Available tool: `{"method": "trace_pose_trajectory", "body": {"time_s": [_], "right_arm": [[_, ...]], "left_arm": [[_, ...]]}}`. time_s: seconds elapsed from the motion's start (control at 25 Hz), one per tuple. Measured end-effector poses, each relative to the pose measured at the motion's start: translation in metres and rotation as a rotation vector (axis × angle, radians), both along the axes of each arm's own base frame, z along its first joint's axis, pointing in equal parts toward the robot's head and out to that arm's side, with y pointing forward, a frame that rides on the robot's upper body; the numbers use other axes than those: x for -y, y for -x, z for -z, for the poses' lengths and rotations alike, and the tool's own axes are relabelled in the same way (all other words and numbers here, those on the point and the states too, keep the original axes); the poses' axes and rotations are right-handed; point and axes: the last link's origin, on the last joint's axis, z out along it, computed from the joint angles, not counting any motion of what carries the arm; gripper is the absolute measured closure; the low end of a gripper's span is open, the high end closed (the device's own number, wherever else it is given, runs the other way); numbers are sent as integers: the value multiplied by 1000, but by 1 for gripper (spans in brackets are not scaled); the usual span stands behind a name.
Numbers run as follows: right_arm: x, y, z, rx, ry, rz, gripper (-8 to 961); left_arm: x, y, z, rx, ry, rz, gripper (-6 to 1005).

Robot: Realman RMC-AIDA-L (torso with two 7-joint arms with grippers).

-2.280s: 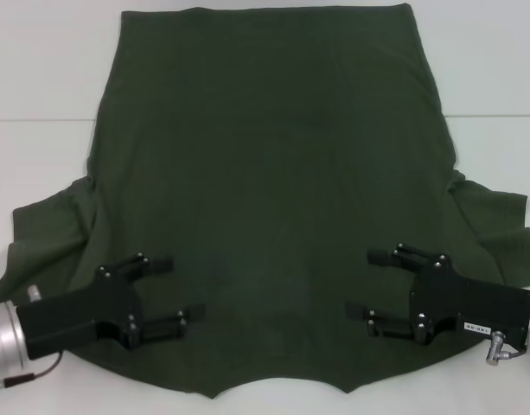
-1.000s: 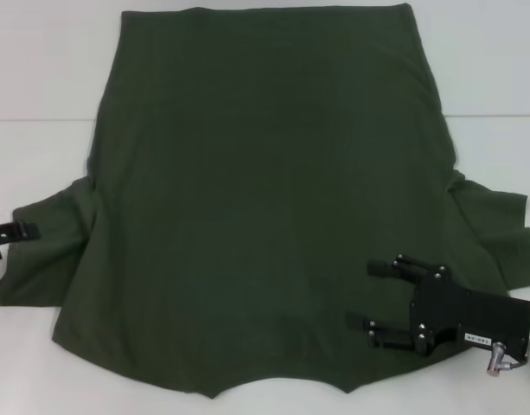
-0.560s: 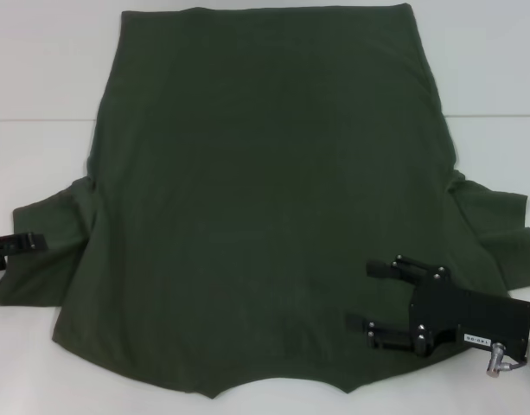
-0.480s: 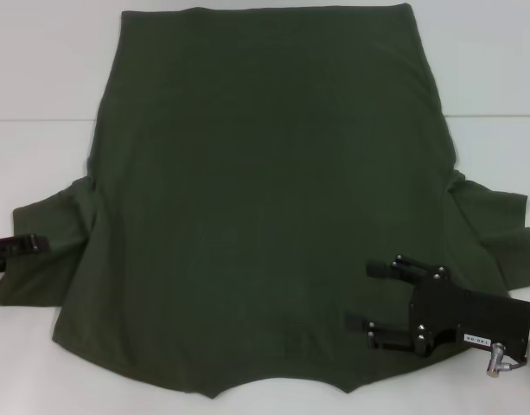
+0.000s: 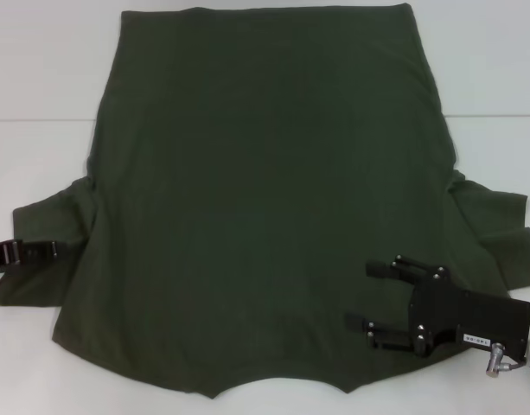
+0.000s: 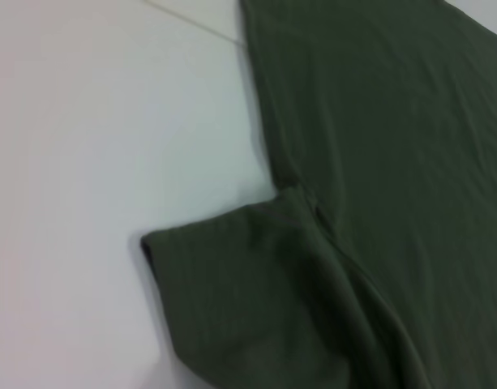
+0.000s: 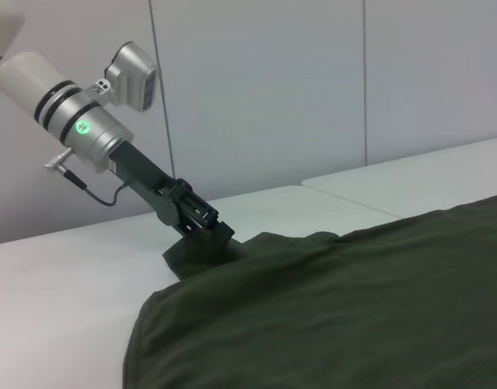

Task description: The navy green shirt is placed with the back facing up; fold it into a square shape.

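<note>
You have one navy green shirt point(image 5: 273, 199) spread flat on the white table point(image 5: 40, 78), with its two sleeves out to the sides. Your left gripper point(image 5: 41, 251) is at the edge of the left sleeve point(image 5: 53, 229); you cannot tell whether it is pinching the cloth. Your right gripper point(image 5: 375, 299) rests over the shirt's near right corner with its two fingers spread apart.
</note>
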Motion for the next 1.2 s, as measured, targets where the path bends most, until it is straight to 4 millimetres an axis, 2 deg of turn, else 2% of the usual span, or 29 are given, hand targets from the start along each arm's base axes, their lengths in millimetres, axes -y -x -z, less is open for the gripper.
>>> {"method": "trace_pose_trajectory", "body": {"time_s": [0.24,0.64,0.88,1.08,1.2], "right_arm": [[0,0,0,-1,0,0,70],[-3,2,0,-3,4,5,71],[-4,3,-2,-5,6,5,71],[-4,3,-2,-6,6,5,71],[-4,3,-1,-7,6,4,71]], "left_arm": [[-2,-1,2,-9,1,11,340],[-4,1,-1,-2,-30,-17,577],[-6,-1,-3,-3,-31,-10,814],[-8,-2,-7,-9,-35,-7,968],[-11,0,-16,-36,-49,-14,968]]}}
